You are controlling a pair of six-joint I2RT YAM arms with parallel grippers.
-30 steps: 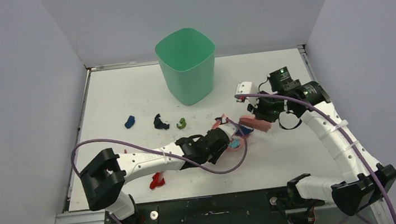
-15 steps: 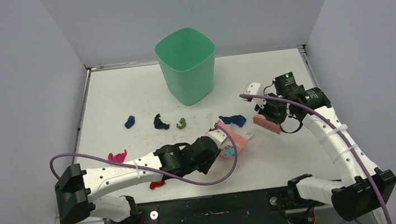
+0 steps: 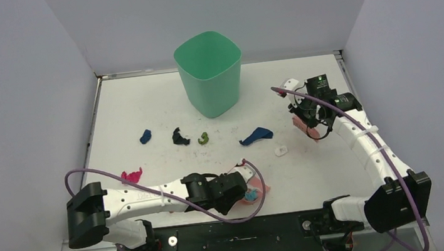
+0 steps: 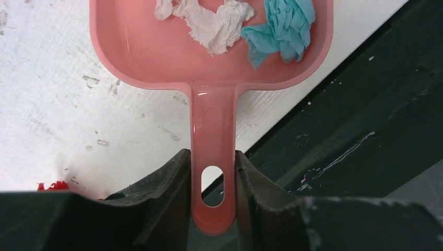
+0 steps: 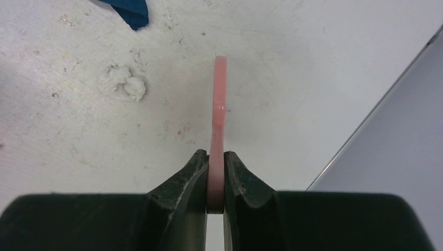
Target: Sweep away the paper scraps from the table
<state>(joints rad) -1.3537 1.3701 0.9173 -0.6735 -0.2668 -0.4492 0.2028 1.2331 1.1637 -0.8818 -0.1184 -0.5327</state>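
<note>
My left gripper (image 3: 240, 190) is shut on the handle of the pink dustpan (image 3: 257, 190) near the table's front edge. In the left wrist view the gripper (image 4: 212, 175) pinches the dustpan (image 4: 156, 47), which holds a white scrap (image 4: 214, 23) and a light blue scrap (image 4: 284, 29). My right gripper (image 3: 308, 120) is shut on the pink brush (image 3: 308, 131); in the right wrist view (image 5: 216, 170) the brush handle (image 5: 219, 104) shows edge-on. On the table (image 3: 141, 103) lie a dark blue scrap (image 3: 257, 136), a white scrap (image 3: 281, 151), green (image 3: 202, 138), black (image 3: 180, 136), small blue (image 3: 145, 136) and magenta (image 3: 130, 174) scraps.
A green bin (image 3: 209, 73) stands at the back middle. Grey walls close the table's left, back and right sides. The black and metal front rail (image 3: 238, 231) runs just below the dustpan. A red scrap (image 4: 52, 185) shows beside my left fingers.
My left arm has pulled the dustpan back toward the front edge. My right arm has moved the brush right and away, leaving the dark blue and white scraps lying uncovered on the table.
</note>
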